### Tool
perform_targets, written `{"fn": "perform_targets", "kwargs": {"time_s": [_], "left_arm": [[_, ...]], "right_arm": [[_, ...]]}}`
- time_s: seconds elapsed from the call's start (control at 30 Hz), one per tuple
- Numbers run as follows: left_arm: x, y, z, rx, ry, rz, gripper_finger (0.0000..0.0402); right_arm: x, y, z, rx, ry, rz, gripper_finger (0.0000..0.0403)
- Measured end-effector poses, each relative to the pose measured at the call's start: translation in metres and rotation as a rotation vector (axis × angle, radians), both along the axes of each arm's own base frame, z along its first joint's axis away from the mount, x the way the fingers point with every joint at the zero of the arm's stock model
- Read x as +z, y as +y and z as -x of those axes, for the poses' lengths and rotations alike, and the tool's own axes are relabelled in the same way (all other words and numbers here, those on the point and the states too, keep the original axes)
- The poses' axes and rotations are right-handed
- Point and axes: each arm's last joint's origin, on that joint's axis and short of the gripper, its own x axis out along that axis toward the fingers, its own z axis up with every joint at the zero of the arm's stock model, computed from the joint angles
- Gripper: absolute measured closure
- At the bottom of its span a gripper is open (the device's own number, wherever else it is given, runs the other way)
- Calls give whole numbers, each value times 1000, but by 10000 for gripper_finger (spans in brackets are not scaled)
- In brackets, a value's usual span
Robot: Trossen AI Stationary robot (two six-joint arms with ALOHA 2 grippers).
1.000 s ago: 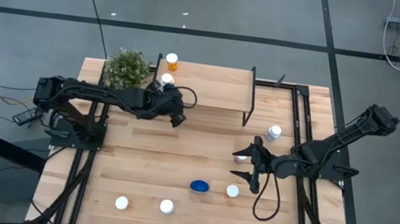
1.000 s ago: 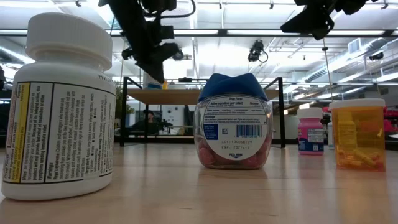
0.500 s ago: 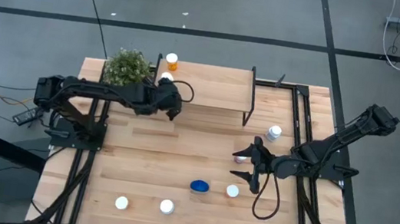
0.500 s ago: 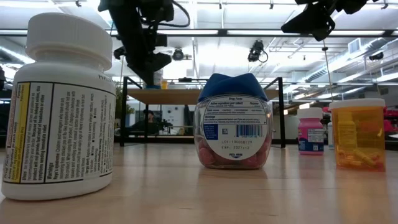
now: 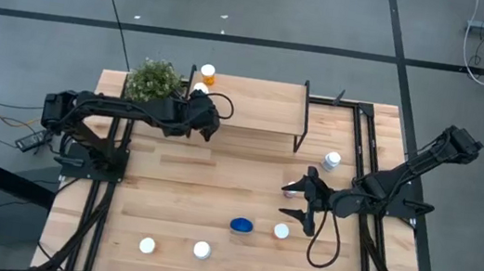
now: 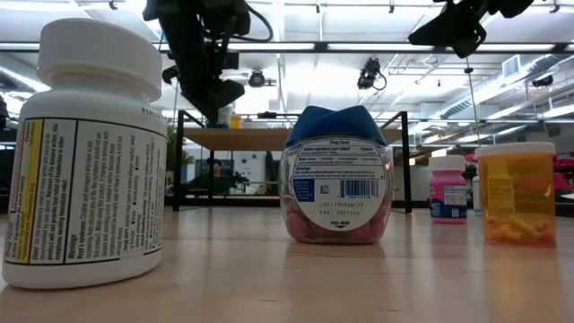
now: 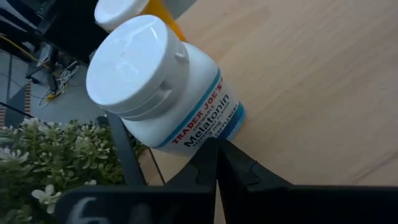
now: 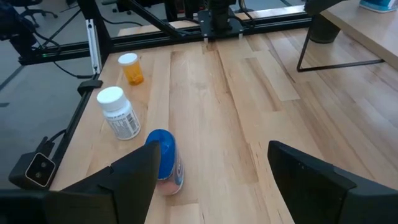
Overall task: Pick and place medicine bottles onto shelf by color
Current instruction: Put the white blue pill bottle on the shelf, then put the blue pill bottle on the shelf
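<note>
Light-wood shelf [image 5: 255, 109] serves as the landmark: two bottles stand on its far-left corner, an orange bottle [image 5: 208, 76] at the back edge and a white melatonin bottle [image 7: 163, 93] just in front of it, nearly touching. Their close pairing at one end probably leaves the rest of the board free for other colours. Left gripper [image 5: 209, 124] hangs at the shelf's left front, just in front of the white bottle, its fingers [image 7: 211, 163] pressed together with nothing between them; the bottle stands upright on the board by itself, which suggests it is already set down. A potted plant [image 5: 152, 81] sits just left of the shelf.

Right gripper [image 5: 299, 199] hovers off the shelf's right front corner, jaws spread wide and empty, apparently poised over the pink bottle [image 6: 447, 189] beside it. Other bottles stand on the tabletop [image 5: 216, 188]: one white-capped bottle [image 5: 332, 159] right of the shelf, a blue-lidded jar [image 5: 241, 225] and an orange-bodied bottle [image 5: 281, 231] in front of it, and two more bottles [image 5: 174, 248] farther forward, left.
</note>
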Motion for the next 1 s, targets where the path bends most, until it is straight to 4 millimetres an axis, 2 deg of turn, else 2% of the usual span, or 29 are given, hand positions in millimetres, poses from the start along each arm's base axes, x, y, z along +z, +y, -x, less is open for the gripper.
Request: {"fn": "perform_targets", "kwargs": {"time_s": [0.13, 0.33, 0.57, 0.67, 0.8, 1.0], "left_arm": [[0, -5, -2, -21, -9, 5, 396], [9, -28, -6, -95, -77, 60, 392], [46, -67, -12, -249, -148, 183, 397], [53, -86, -6, -294, -87, 214, 390], [48, -107, 2, -319, -38, 232, 390], [11, -129, 4, -374, -65, 270, 396]], "right_arm": [[0, 0, 0, 0, 0, 0, 98], [0, 0, 0, -1, 0, -1, 98], [0, 0, 0, -20, -3, -19, 98], [0, -1, -1, -28, -5, -21, 98], [3, -2, -2, -5, -26, -5, 98], [1, 6, -7, 105, -33, -44, 98]]}}
